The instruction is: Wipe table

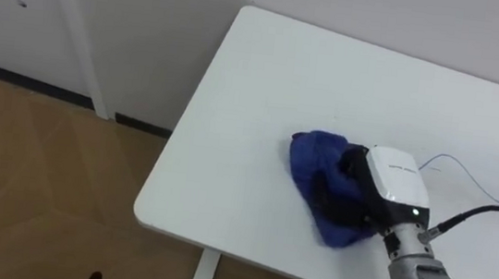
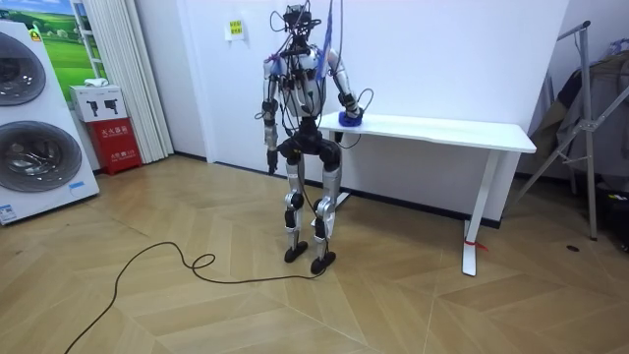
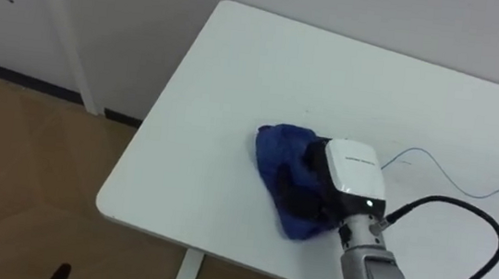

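A crumpled blue cloth (image 1: pixel 311 159) lies on the white table (image 1: pixel 265 76), near its left end and front edge. My right hand (image 1: pixel 392 178) rests on top of the cloth from the right, its dark fingers curled down into the folds. Part of the cloth is hidden under the hand. In the room view I stand at the table's (image 2: pixel 442 128) end on the room view's left, right arm reaching onto the cloth (image 2: pixel 348 120). My left hand (image 2: pixel 267 141) hangs down at my side.
A thin blue line (image 1: pixel 469 176) runs across the tabletop right of the hand. The wall stands close behind the table, with wooden floor to the left. Washing machines (image 2: pixel 29 128) and a red box (image 2: pixel 118 147) stand far off; a metal stand (image 2: pixel 590 128) is beyond the table's other end.
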### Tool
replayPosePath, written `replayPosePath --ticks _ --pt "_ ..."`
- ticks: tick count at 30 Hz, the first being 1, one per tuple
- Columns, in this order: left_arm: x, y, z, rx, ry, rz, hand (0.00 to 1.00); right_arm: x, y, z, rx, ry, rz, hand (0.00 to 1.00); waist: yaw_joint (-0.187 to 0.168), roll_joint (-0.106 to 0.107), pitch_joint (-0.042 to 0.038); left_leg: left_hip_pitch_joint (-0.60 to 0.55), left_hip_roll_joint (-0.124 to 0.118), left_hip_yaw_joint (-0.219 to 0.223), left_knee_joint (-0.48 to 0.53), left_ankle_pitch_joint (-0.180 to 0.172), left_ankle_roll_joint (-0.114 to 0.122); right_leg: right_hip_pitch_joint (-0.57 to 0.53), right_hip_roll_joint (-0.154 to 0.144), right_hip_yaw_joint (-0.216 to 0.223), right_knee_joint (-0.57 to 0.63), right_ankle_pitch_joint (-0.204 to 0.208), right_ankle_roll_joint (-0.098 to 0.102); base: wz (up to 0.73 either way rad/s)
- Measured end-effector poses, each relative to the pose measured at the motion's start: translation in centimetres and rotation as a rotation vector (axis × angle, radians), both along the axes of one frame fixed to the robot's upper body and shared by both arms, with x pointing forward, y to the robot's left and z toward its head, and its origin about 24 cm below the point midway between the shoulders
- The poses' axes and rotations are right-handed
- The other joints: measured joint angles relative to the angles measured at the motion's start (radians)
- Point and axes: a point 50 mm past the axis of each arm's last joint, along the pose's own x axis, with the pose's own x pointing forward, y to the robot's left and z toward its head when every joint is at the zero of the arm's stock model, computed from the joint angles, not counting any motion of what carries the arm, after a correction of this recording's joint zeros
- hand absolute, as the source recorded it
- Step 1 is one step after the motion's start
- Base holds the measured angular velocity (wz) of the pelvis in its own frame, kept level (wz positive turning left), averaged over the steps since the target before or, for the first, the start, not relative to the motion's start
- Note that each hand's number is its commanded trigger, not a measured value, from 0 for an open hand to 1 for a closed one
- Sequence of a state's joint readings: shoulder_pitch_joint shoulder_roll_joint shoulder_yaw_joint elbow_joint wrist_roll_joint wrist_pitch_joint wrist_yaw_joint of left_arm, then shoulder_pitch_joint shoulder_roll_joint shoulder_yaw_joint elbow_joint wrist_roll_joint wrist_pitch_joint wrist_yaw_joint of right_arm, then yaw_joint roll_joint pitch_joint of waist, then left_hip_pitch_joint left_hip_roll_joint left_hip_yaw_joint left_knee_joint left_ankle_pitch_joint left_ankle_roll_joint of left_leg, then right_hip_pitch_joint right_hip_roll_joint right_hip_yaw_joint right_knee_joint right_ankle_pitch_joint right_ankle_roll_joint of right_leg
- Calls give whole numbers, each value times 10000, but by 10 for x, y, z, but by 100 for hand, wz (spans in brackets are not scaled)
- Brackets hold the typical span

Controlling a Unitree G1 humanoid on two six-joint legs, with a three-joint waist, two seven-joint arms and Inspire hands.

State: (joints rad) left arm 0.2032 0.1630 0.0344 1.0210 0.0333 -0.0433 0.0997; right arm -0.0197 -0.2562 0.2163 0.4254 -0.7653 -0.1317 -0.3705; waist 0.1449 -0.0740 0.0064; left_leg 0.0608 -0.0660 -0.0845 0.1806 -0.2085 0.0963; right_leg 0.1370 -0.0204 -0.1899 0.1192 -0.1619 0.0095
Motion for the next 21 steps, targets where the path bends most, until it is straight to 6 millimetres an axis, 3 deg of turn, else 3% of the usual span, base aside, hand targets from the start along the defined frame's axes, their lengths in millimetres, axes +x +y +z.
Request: replayPosePath --ticks 4,8,11,17,21 --pt "-1 1 0 72 20 98 0 16 -12 -8 1470 462 -1035 100 -50 66 -8 -153 -27 -44 129 0 0 -37 -42 -149 2 0 0 6" --pt "3 1 0 9 62 71 0 34 -45 -9 2693 510 -3120 100 -134 227 -52 -721 -157 -284 455 14 25 -354 -115 -378 18 1 1 20" --pt "3 6 1 116 105 47 0 42 -70 -3 2714 247 -4301 100 -131 290 -40 -1067 -226 -423 557 135 29 -648 -167 -551 121 5 2 21" --pt "3 19 6 389 74 264 0 30 -119 5 2771 -365 -6412 100 -338 228 -72 -1568 -381 -716 576 409 34 -1048 -299 -1003 166 8 4 20" --pt "3 28 10 600 -31 354 0 11 -152 6 2333 -317 -7596 100 -401 223 -75 -1634 -398 -793 582 408 34 -1059 -292 -997 177 8 5 6"
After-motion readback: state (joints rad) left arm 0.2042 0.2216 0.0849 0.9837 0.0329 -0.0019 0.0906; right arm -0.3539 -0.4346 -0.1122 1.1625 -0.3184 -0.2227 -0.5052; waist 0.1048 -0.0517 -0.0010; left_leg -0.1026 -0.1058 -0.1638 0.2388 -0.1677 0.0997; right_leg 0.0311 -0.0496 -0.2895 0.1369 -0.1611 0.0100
